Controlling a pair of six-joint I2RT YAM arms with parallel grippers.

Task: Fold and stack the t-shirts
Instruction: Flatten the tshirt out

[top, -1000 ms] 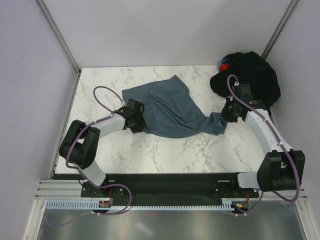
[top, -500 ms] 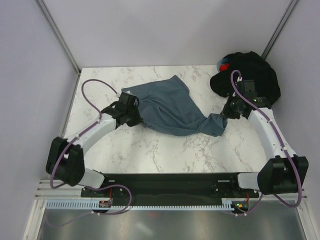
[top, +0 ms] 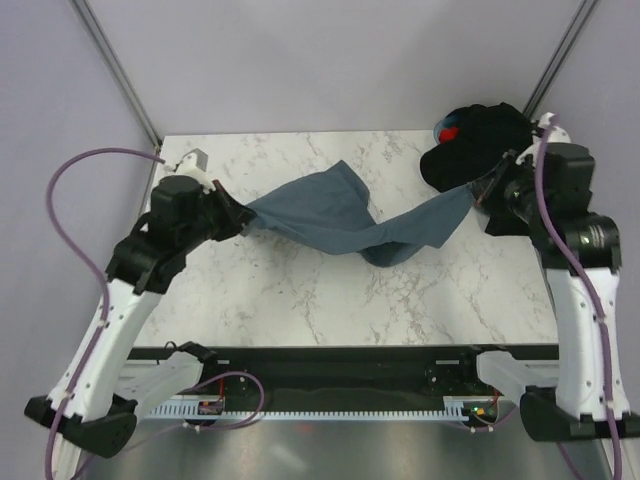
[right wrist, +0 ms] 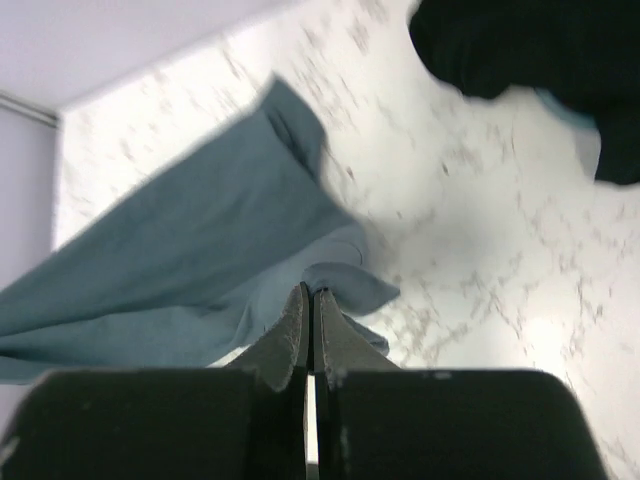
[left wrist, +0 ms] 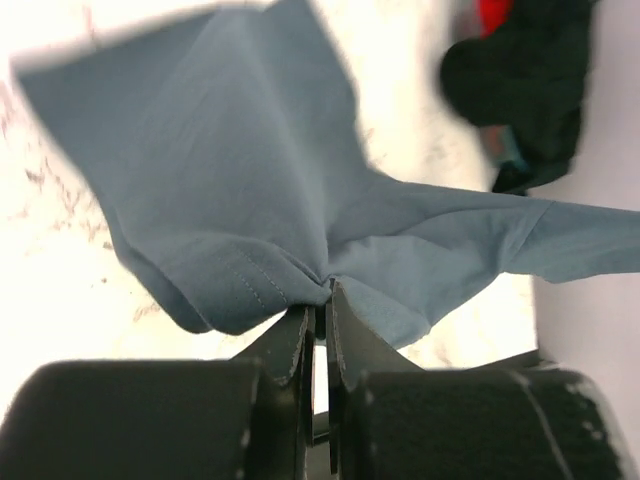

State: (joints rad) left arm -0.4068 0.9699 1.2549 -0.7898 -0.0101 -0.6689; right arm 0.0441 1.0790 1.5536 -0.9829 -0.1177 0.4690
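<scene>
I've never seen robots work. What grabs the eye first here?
A slate-blue t-shirt hangs stretched over the marble table, pinched at one end by the left gripper and at the other by the right gripper. A heap of black t-shirts sits in the far right corner.

We see one t-shirt (top: pixel 340 215) pinched at either end in the jaws of our left gripper (top: pixel 243 212) and right gripper (top: pixel 478 192), its middle sagging toward the table (top: pixel 300 300) between them. The heaped t-shirts (top: pixel 490 140) lie just behind the right jaws.
</scene>
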